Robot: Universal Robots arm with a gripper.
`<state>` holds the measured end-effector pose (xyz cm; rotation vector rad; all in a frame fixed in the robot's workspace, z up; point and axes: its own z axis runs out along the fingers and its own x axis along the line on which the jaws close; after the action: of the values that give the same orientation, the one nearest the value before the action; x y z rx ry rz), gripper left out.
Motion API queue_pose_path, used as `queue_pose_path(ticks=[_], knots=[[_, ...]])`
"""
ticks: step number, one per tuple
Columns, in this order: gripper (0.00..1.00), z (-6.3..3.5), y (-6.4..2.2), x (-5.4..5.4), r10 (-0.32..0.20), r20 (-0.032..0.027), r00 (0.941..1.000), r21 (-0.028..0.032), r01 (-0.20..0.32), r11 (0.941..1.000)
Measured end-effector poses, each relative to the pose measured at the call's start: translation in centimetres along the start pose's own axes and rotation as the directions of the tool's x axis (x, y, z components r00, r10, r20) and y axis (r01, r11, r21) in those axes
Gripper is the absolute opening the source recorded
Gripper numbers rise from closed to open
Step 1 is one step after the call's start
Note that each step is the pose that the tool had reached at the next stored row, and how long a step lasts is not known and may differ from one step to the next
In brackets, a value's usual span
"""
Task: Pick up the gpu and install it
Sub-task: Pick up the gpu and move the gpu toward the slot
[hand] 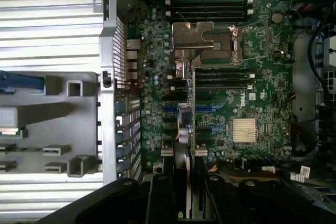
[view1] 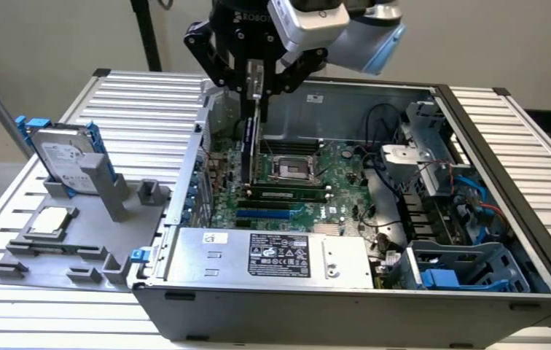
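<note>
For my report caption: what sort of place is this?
Probably a robotics test bench for computer assembly: an open computer case on a slatted metal table, a grey fixture holding a hard drive, a robot arm holding the gpu.

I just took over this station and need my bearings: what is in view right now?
computer case: one, dark grey, open, on the table.
motherboard: one, green, inside the case.
power supply: one, silver, inside the case, nearest the exterior camera.
hard drive: one, silver with blue rails, upright in the fixture.
fixture: one, grey, on the exterior view's left of the case.
table: one, slatted silver metal, under everything.
gpu: one, dark, edge-on, upright above the motherboard.
gripper: one, black, closed on the gpu's top edge.
</note>
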<state>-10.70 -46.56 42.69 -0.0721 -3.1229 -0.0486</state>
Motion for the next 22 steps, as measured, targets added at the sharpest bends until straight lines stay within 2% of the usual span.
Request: queue_pose_path(ticks=[13,22], knots=[[0.27,1.34,0.97,-3.6,-0.005,0.0004,1.0000,0.0134,0.005,0.9999],[0.27,2.07,1.67,-6.1,-0.010,0.0004,1.0000,0.0161,0.010,0.9998]])
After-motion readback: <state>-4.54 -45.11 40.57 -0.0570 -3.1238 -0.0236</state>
